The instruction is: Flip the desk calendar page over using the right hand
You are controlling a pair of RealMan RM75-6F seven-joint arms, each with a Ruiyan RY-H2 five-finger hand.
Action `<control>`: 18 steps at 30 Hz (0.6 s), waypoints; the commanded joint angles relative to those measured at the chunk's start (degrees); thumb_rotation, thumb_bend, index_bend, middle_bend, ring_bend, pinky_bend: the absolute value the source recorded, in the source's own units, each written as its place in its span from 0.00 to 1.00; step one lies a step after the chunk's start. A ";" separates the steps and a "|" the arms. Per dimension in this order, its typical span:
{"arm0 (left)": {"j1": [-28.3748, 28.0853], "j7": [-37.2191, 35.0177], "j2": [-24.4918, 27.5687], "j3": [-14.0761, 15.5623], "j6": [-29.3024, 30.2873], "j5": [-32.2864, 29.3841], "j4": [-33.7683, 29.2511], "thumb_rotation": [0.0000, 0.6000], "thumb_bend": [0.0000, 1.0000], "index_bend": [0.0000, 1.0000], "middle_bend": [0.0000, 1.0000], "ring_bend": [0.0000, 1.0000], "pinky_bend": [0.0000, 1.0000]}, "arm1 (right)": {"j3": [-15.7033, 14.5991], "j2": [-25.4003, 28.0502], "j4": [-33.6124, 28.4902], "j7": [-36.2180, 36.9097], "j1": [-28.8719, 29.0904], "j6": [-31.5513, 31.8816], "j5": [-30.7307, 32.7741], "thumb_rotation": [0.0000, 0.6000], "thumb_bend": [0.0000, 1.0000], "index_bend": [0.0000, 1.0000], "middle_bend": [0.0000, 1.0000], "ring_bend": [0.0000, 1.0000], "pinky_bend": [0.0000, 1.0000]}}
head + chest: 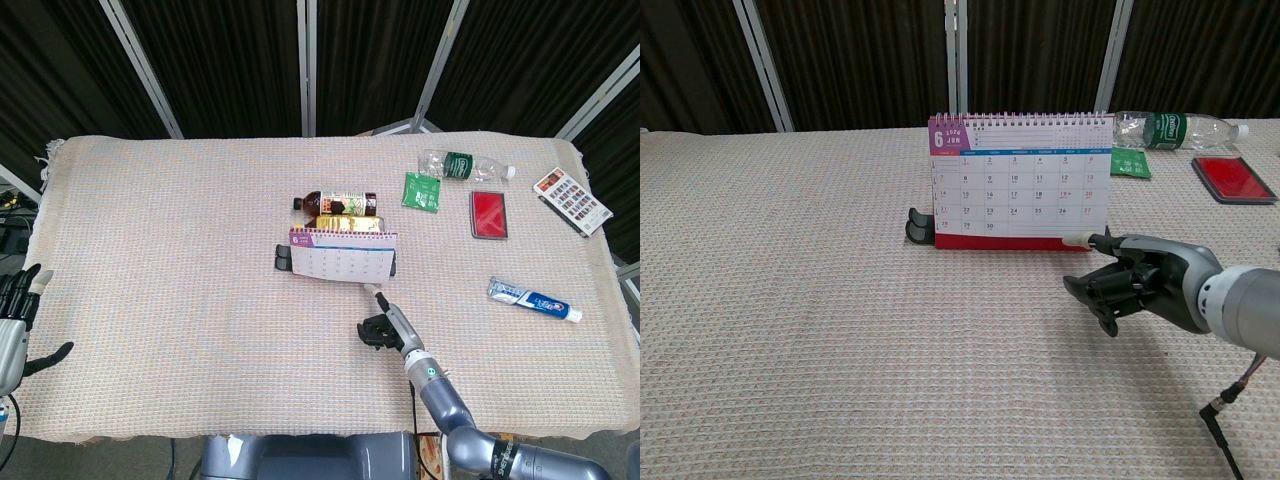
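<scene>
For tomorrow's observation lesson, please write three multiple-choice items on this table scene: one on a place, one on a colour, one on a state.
1. Where is the right robot hand?
A. At the lower right corner of the white spiral-bound desk calendar
B. Over the toothpaste
C. Off the table

2. What colour is the flat rectangular ink pad?
A. Blue
B. Red
C. Yellow

3. How does the clear plastic water bottle with a green label lie?
A. Upright
B. On its side
C. Inside a box

Answers: 1 A, its extended finger reaches the calendar's corner; 2 B, its top is plainly red; 3 B, it lies lengthwise on the cloth.
</scene>
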 commanded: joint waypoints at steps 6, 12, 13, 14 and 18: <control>-0.04 -0.03 0.06 0.04 -0.11 0.01 -0.12 1.00 0.12 0.00 0.00 0.00 0.00 | 0.44 -0.39 1.05 1.14 -0.47 2.19 0.75 1.00 0.45 0.00 0.80 0.76 0.71; -0.06 0.47 -0.07 0.23 -0.10 0.35 -0.36 1.00 0.12 0.00 0.00 0.00 0.00 | 0.88 -0.30 0.84 1.52 -1.05 4.37 0.33 1.00 0.46 0.00 0.80 0.76 0.71; -0.06 0.53 -0.09 0.25 -0.11 0.37 -0.39 1.00 0.12 0.00 0.00 0.00 0.00 | 0.93 -0.30 0.79 1.51 -1.09 4.62 0.32 1.00 0.46 0.00 0.80 0.76 0.71; -0.07 0.58 -0.10 0.27 -0.12 0.39 -0.42 1.00 0.12 0.00 0.00 0.00 0.00 | 0.96 -0.29 0.79 1.46 -1.09 4.80 0.33 1.00 0.46 0.00 0.80 0.76 0.71; -0.08 0.75 -0.13 0.38 -0.13 0.61 -0.60 1.00 0.12 0.00 0.00 0.00 0.00 | 1.17 -0.38 1.55 1.18 -0.71 4.69 1.19 1.00 0.46 0.00 0.80 0.76 0.71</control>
